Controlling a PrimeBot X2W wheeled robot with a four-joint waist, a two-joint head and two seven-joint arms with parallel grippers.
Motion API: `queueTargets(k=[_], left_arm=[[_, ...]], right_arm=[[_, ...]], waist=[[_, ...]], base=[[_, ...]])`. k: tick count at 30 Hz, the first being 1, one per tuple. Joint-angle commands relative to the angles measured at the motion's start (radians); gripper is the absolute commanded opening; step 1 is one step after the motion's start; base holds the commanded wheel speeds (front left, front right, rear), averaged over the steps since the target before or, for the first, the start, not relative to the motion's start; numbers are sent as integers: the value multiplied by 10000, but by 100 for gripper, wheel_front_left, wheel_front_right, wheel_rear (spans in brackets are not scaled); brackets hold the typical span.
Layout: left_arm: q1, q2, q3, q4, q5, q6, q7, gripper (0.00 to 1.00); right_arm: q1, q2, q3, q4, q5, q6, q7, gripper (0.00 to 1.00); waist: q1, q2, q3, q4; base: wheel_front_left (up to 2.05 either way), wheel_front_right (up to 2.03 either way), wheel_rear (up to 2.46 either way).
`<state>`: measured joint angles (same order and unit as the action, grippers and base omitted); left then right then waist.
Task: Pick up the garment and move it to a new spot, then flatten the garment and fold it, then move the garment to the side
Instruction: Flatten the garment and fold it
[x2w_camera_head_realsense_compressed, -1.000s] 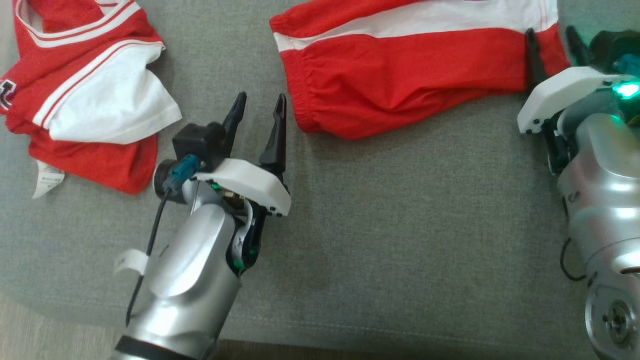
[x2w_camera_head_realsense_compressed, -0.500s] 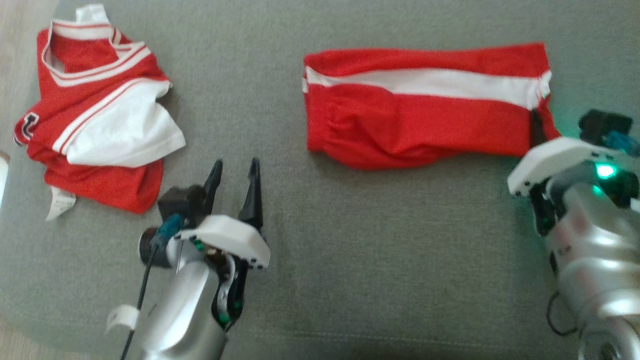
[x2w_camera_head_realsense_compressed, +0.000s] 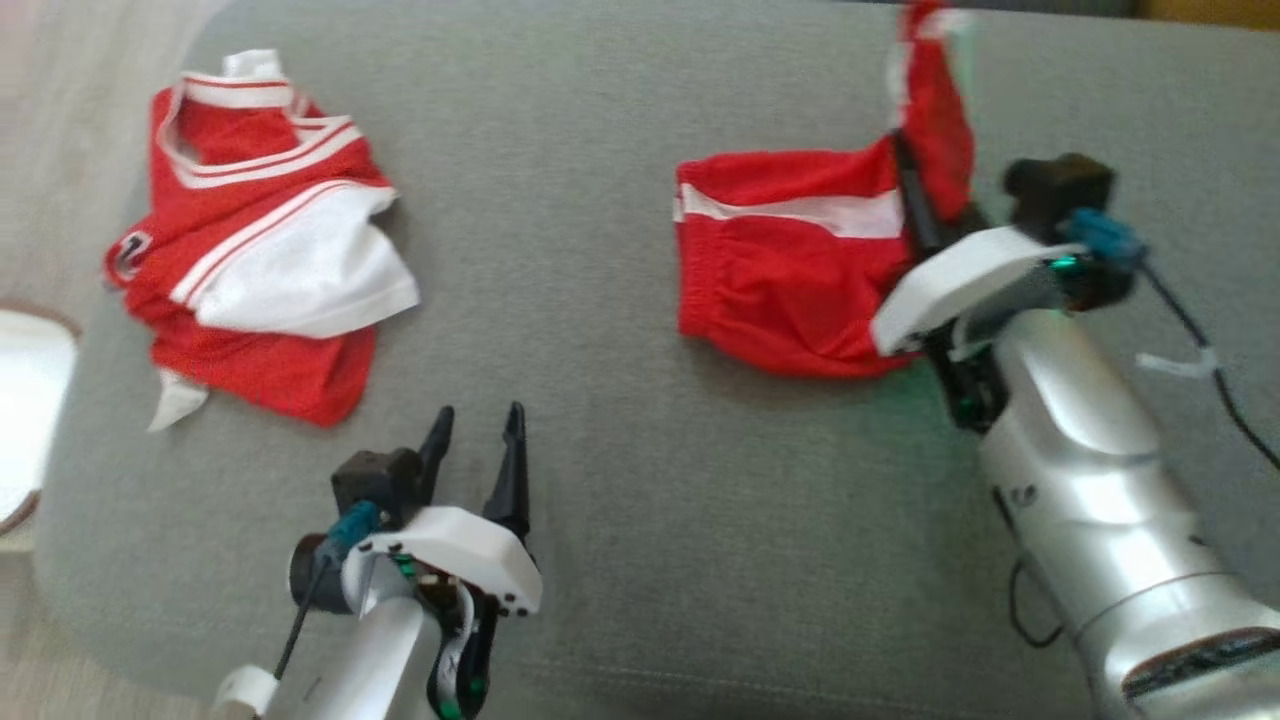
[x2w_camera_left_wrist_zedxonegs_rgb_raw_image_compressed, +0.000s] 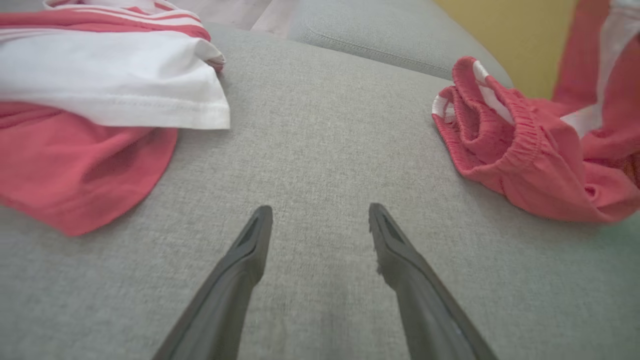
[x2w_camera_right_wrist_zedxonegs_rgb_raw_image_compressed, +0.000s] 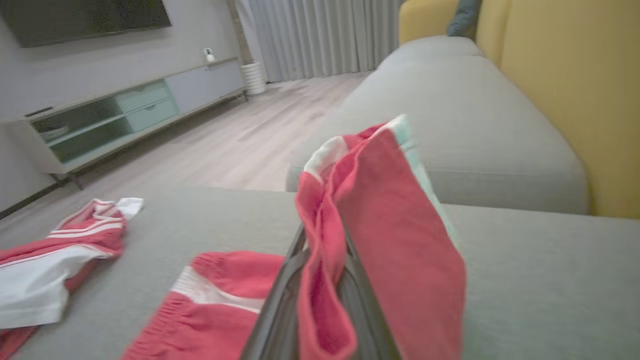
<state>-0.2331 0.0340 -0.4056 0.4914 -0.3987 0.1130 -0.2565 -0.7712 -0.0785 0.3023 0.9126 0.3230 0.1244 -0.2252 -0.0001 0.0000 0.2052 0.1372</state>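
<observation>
- Right gripper (x2w_camera_head_realsense_compressed: 900, 152): jaws clamped on one end of the red shorts (x2w_camera_head_realsense_compressed: 790, 290), right of centre in the head view; the pinched end stands lifted, while the elastic waistband end lies bunched on the grey sofa cushion (x2w_camera_head_realsense_compressed: 640, 520)
- Left gripper (x2w_camera_head_realsense_compressed: 480, 415): fingers apart, holding nothing, low over bare cushion at lower left of centre
- Red and white jersey (x2w_camera_head_realsense_compressed: 290, 270): crumpled at upper left, well apart from the shorts; judged not to belong to this step
- Step in hand, as judged: lift one end of the shorts and fold it over the rest
- Leave the waistband end on the cushion while bringing the lifted end over it; dragging is likely to roll the fabric further
- Move smoothly; the hold takes only a narrow fold of thin cloth, which could slip out
- Lay the lifted end on top of the rest of the shorts, away from the jersey and the cushion edge
- Lower the lifted end so the fabric lays out rather than piles up
</observation>
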Motion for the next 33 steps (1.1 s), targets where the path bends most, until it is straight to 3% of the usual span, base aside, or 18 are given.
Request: queueTargets(k=[1,6,7,8,14,19,26,33], left_arm=[[-75,162,239,-231,-48,-16,-53,100],[-28,162,-71,-198,-105,-7,-53,100],[-21,162,-136,-192,-109,-9,-53,100],[-12,162,-182,-190,-115,4,-53,100],[-10,162,-70,-203,64,122,-53,100],[38,162,363,-279,473,158,-53,100],[92,162,1074,-527,1239,181,-53,100],[414,162,1567,-671,1574,224,-53,100]], right_arm=[[-50,178,478,-463,226,63,87,0],[517,270,1888,-940,1172,63,586,0],[639,274,2083,-1030,1433,63,596,45],[753,276,2278,-1119,1675,63,585,100],[1079,280,2652,-1254,2303,63,7,100],[1308,281,1474,-976,1964,63,-343,100],[2466,281,-967,-2095,27,63,-362,100],[3639,282,-1720,-2491,-440,63,-364,100]], waist=[[1,0,-149,402],[1,0,-274,1122],[1,0,-294,1232],[1,0,-312,1298],[1,0,-416,989],[1,0,-558,129],[1,0,-751,-1044],[1,0,-1106,-1651]], base=[[0,0,0],[0,0,0],[0,0,0],[0,0,0],[0,0,0],[0,0,0],[0,0,0],[0,0,0]])
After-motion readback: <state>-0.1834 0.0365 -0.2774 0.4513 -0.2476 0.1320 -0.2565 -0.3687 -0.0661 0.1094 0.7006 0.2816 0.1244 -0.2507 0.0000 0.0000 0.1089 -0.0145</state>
